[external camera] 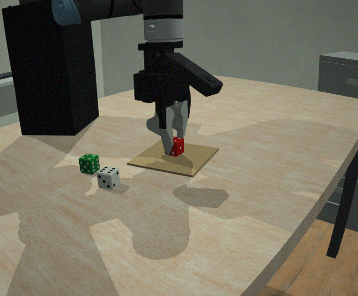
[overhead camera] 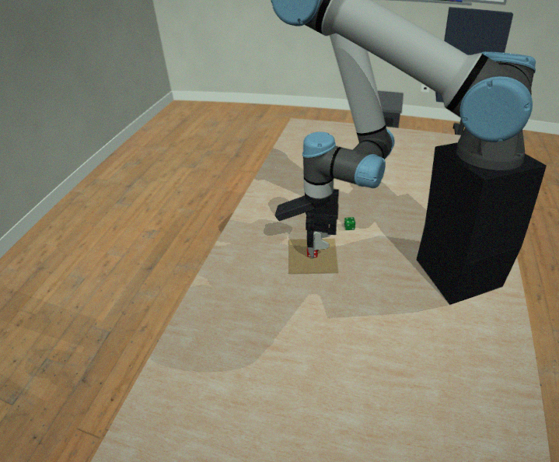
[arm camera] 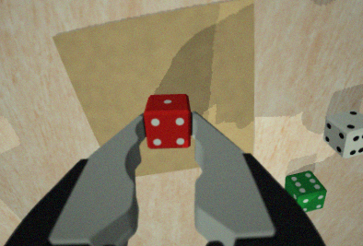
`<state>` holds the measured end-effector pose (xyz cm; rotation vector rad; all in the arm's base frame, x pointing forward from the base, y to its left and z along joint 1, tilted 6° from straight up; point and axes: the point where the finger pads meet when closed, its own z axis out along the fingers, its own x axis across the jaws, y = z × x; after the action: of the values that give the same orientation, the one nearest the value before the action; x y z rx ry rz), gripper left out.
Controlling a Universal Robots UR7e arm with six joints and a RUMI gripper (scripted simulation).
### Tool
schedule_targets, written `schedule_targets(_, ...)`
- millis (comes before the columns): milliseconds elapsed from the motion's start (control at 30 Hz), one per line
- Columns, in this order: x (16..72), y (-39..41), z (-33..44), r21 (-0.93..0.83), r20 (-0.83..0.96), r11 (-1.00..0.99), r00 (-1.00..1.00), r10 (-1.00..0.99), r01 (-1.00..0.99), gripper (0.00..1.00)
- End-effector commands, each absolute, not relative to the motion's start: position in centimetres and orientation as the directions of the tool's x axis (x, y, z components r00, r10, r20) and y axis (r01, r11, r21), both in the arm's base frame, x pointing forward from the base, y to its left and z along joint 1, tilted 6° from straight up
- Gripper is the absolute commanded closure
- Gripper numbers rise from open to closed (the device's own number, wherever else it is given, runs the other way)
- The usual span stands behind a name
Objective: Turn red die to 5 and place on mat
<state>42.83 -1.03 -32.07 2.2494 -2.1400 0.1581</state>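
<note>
Red is the colour of the die (external camera: 177, 146) pinched in the hand (external camera: 171, 149), one grey finger (arm camera: 111, 176) pressing on each side. The red die is down over the tan mat (external camera: 198, 159), near the mat's middle; whether it touches the mat cannot be told. In the wrist view its near face shows four dots.

On the wooden bench (external camera: 268, 152), at about 8 o'clock from the mat in the exterior view, stand a green die (external camera: 89, 163) and a white die (external camera: 108, 177), just beside each other. A tall black block (external camera: 51, 70) that carries the arm stands at about 10 o'clock. Nothing stands between the mat and the two dice.
</note>
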Motion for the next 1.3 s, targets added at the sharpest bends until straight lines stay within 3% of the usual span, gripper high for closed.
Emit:
schedule_targets(0,42.88,-1.03,-32.03,-0.047,0.097,-0.052,0.047,-0.994,-0.998,0.9)
schedule_targets(1267,42.9,-1.07,-32.42,-0.047,0.097,-0.052,0.047,-0.994,-0.998,0.9)
